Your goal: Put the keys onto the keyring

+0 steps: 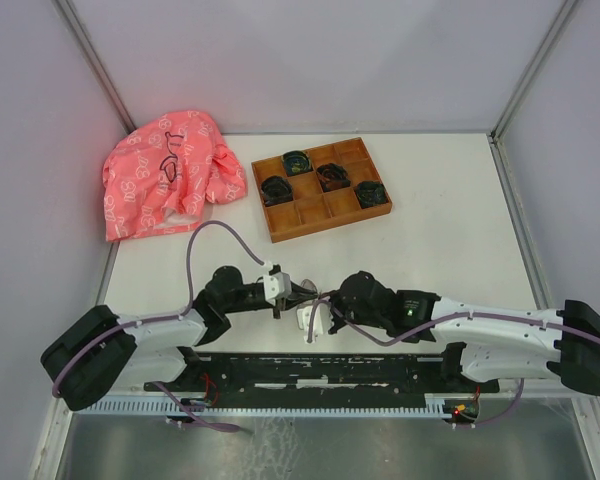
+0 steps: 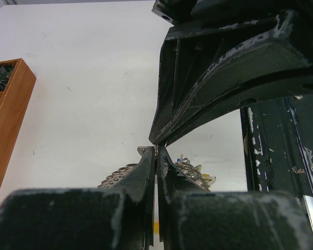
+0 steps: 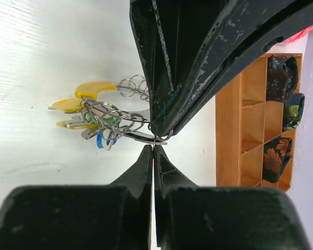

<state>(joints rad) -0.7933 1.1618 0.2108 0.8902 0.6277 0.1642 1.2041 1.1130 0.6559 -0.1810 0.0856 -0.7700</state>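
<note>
Right wrist, keyring (image 3: pixel 109 117) — tangled silver loops, yellow tags (image 3: pixel 94 88) — pinched by left hand (image 3: pixel 157 130), right hand (image 3: pixel 153 148) narrow too.

Pink patterned bag (image 1: pixel 165 185) slumps far-left on the counter (image 1: pixel 430 250); beside it, a wooden tray (image 1: pixel 310 212) holds dark coiled bundles (image 1: pixel 298 162).

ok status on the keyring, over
Left gripper shut on keyring. Right gripper shut, tips at the same ring. Blue key in the bunch. Nothing in the way.

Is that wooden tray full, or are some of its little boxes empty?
Partly full. Four compartments of the wooden tray hold dark coiled bundles; the other compartments show only bare wood.
</note>
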